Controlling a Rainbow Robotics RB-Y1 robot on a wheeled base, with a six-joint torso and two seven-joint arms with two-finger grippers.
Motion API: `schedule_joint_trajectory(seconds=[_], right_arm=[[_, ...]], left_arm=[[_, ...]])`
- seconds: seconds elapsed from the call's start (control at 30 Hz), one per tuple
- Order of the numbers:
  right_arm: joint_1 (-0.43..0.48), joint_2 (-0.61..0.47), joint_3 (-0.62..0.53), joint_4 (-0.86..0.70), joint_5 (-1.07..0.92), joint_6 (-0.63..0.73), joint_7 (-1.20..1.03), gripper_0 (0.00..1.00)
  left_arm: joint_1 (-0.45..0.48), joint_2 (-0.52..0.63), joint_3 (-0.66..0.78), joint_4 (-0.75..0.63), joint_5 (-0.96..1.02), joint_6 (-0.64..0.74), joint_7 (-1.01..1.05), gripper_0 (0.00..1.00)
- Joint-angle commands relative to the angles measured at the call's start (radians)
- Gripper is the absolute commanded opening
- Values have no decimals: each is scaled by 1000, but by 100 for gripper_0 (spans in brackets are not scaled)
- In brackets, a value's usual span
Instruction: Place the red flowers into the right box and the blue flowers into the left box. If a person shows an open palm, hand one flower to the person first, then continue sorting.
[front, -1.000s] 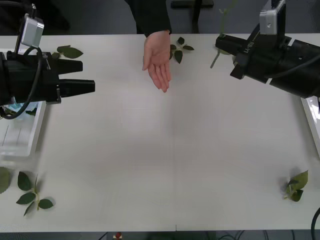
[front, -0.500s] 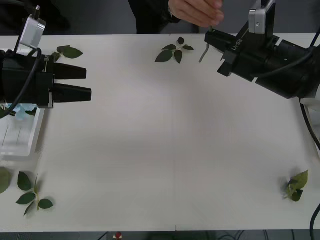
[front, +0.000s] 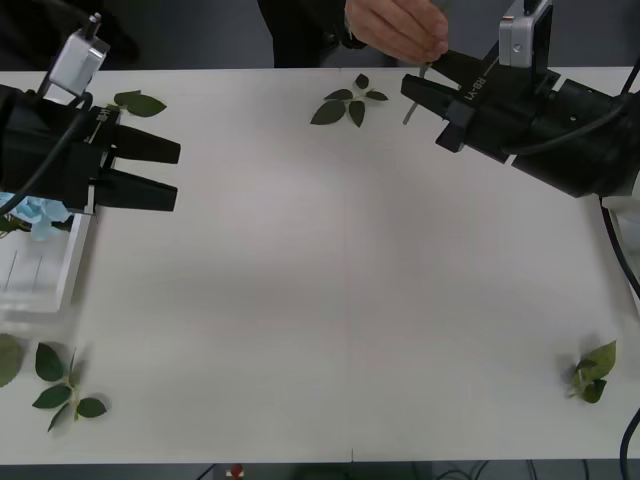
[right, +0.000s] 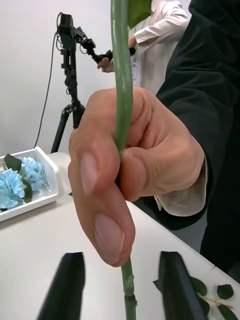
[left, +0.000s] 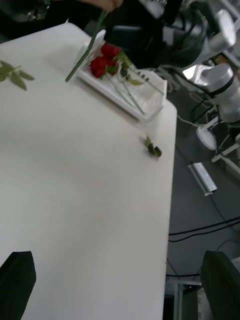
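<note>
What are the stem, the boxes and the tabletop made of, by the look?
Stem: smooth, even green with a moulded node, so probably plastic; the person's hand grips it above the open right claw.
Left box: white plastic, thin raised rim, slightly translucent.
Right box: white plastic, likely the same.
Table: matte white, flat, no grain; laminate perhaps, can't tell.

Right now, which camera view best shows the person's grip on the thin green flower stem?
The right wrist view: the person's hand pinches the thin green flower stem close up, between the open right hand's fingers. The front view shows the grip small, at the table's far edge. The left wrist view shows the stem's lower length.
</note>
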Motion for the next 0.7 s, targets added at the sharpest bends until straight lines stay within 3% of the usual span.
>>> schedule_joint_trajectory(seconds=[0.03,0.57,0.7], right_arm=[[-8,-28,-14,-27,-8,-8,24,100],[-8,-28,-14,-27,-8,-8,24,100],[44,-53,-46,-17,-60,23,24,100]], left_arm=[[-46,1,-4,-14,-105,4,-27,95],[-63,1,-50,-42,-234,-25,-56,96],[-40,1,-51,-85,-246,-60,-57,96]])
